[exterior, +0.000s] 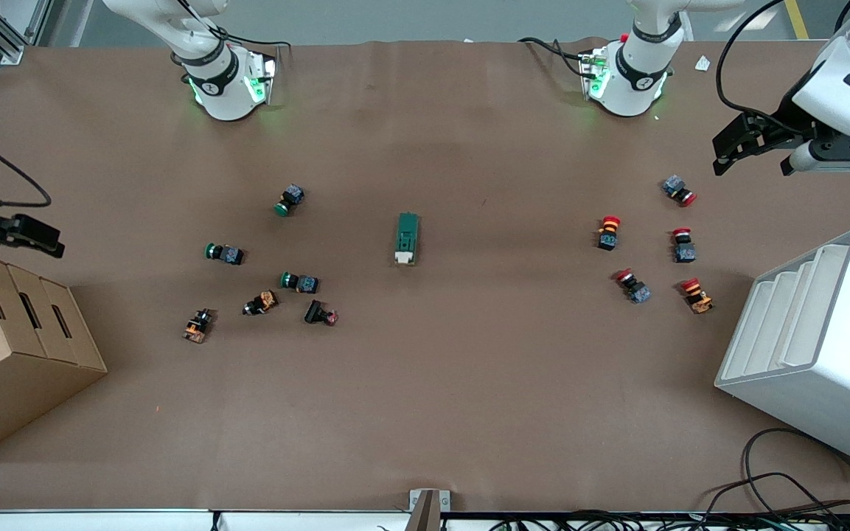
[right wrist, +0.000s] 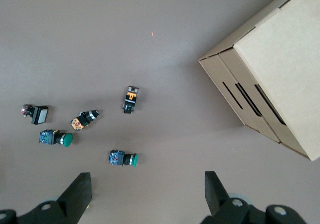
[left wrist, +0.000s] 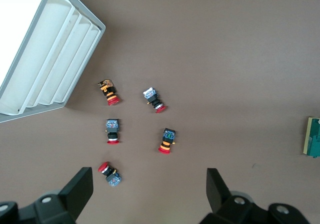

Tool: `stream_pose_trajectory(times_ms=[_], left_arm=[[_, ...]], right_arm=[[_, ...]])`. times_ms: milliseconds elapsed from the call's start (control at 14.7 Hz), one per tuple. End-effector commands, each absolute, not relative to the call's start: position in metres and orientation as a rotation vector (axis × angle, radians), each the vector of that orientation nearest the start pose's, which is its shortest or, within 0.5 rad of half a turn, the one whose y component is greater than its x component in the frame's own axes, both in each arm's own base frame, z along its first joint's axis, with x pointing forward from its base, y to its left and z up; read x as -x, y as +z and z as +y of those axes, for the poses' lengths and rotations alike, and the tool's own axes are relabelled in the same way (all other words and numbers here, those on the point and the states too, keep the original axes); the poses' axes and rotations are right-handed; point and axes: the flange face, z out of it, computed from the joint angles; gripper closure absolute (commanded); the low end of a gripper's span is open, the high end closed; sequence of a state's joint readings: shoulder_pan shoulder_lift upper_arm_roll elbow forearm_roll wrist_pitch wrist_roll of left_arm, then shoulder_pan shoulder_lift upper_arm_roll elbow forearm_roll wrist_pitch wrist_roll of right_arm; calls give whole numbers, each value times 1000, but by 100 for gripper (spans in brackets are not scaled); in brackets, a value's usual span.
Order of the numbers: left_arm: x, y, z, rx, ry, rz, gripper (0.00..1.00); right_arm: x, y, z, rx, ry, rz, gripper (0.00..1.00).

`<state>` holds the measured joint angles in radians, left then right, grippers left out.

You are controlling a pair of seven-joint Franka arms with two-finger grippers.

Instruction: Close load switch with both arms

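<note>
The load switch (exterior: 407, 237), a small stiff block likely light enough to skid, lies mid-table between 2 button clusters, best pinned by its green sides while the cream end is pushed, as the left claw (left wrist: 150, 194) and right claw (right wrist: 148, 196) hover spread at the table's ends.

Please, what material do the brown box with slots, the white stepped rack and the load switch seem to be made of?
The brown box looks like matte cardboard: tan faces, folded edges, cut slots. The white stepped rack seems to be smooth plastic or painted metal; its even, slightly glossy white leaves this open. The load switch appears to be moulded plastic, a dark green body with a cream lever end.
</note>
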<state>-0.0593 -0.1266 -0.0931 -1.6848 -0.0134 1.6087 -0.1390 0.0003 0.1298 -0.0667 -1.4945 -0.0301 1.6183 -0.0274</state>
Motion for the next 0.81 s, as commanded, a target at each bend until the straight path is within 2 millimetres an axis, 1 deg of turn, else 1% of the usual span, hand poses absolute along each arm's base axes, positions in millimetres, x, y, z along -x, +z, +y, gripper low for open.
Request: stream_pose_trajectory(times_ms=[0,204,340,475,543,611,747], left_arm=[[-515,649,-85,3141,-120,50,0],[-517,655,-82,3133,-134,48,0],[-520,650,-82,3135,-117,55,0],[-521,647,-83,3135,-107,53,0],[-522,645,-84,3138,-102,57,0],[-522,645,-85,3136,-102,62,0],[-522,645,-85,3138,-99,65,0]], right_arm=[[-569,599,-44,3165,-5,49,0],[-555,608,-46,3169,-17,51,0],[-548,614,-49,3170,-31,61,0],[-544,623,-49,3170,-53,61,0],[-543,624,-44,3172,-56,45,0],[-543,625,-42,3176,-58,40,0],[-542,627,-44,3176,-63,44,0]])
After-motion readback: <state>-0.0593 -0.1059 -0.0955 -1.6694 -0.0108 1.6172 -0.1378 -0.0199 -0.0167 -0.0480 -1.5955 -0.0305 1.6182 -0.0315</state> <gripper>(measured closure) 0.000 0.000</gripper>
